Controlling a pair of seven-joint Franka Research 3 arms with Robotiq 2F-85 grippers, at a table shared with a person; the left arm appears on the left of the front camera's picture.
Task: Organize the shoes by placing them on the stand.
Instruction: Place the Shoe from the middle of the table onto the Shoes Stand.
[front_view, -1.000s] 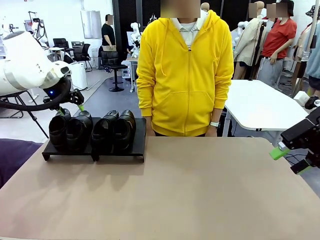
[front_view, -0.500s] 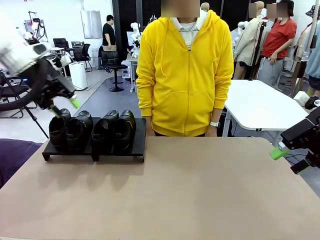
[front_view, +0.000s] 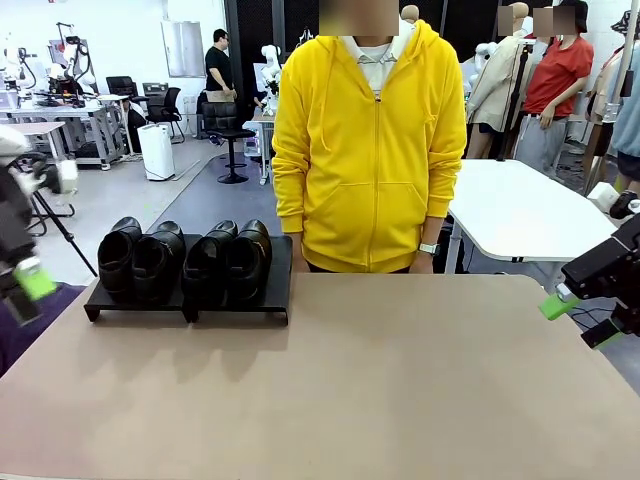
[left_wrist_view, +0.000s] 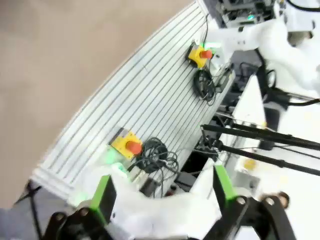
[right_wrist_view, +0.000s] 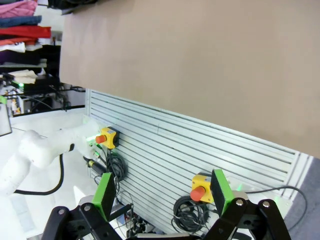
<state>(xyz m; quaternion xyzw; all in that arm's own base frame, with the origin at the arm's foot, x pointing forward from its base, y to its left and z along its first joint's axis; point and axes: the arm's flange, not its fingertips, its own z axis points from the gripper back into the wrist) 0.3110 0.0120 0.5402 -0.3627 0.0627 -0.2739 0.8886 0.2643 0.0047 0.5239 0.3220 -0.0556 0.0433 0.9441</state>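
Observation:
Several glossy black shoes (front_view: 205, 262) stand side by side, heels toward me, on the low black stand (front_view: 240, 308) at the table's far left. My left gripper (front_view: 28, 288) is blurred at the picture's left edge, left of the stand, apart from the shoes. In the left wrist view the left gripper (left_wrist_view: 162, 192) is open and holds nothing. My right gripper (front_view: 578, 320) hangs at the table's right edge, far from the stand. Its green pads (right_wrist_view: 104, 195) stand wide apart in the right wrist view, with nothing between them.
A person in a yellow hoodie (front_view: 370, 150) stands at the far side, just right of the stand. The beige tabletop (front_view: 380, 390) stretches bare across the middle and right. Both wrist views look past the table's edge at a ribbed metal panel (right_wrist_view: 165, 150) with yellow emergency-stop boxes (left_wrist_view: 127, 145).
My left arm has pulled away from the leftmost shoe on the stand, swinging left to the picture's edge. The shoes and my right arm have not moved.

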